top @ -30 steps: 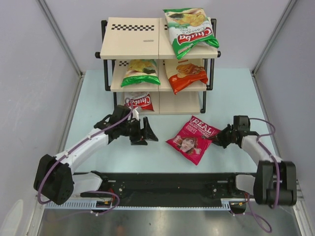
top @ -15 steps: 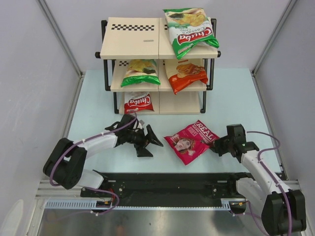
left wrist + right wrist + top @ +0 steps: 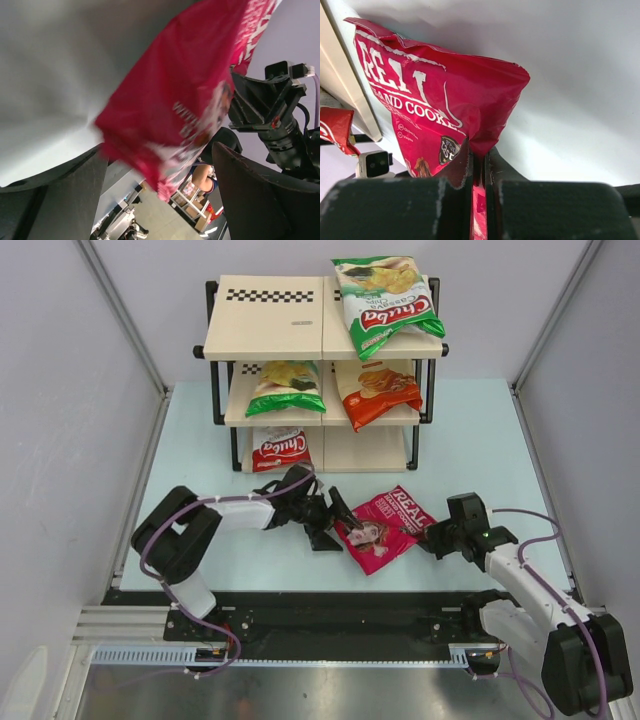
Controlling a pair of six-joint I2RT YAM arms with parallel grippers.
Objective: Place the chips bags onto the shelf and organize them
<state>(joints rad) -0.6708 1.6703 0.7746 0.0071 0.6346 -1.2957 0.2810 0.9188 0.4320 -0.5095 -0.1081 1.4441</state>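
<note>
1. Change: over the last second the left gripper (image 3: 337, 523) has swung from the left half of the desk (image 3: 470, 430) toward its middle. It now reaches the left end of the magenta bag (image 3: 388, 525).
2. Change: the magenta bag has slid a little toward the left and the near edge, and has rotated. The right gripper (image 3: 432, 538) has kept hold of its right end throughout.
3. Left gripper state: jaws spread, with the bag's end between them and not clamped.
4. Right gripper state: jaws closed on a gathered fold of the bag's side.
5. Location: the magenta bag lies on the desk surface, mid-width, between the shelf (image 3: 270, 325) at the far edge and the arm bases at the near edge.
6. Task meaning: four bags already sit on the shelf.
   - Green bag (image 3: 385, 300): top board, right side.
   - Second green bag (image 3: 287, 387): middle board, left.
   - Orange bag (image 3: 377, 390): middle board, right.
   - Red-and-white bag (image 3: 282, 448): bottom board, left.
   - The magenta bag is the last one. The arms appear to be setting up a handover or a two-handed lift.
7. View comparison: the top view gives the layout but makes the right grip hard to see.
   - The right wrist view confirms the pinch on the gathered side.
   - The left wrist view shows its fingers (image 3: 260, 200) apart, with the bag's corner in the gap.
</note>
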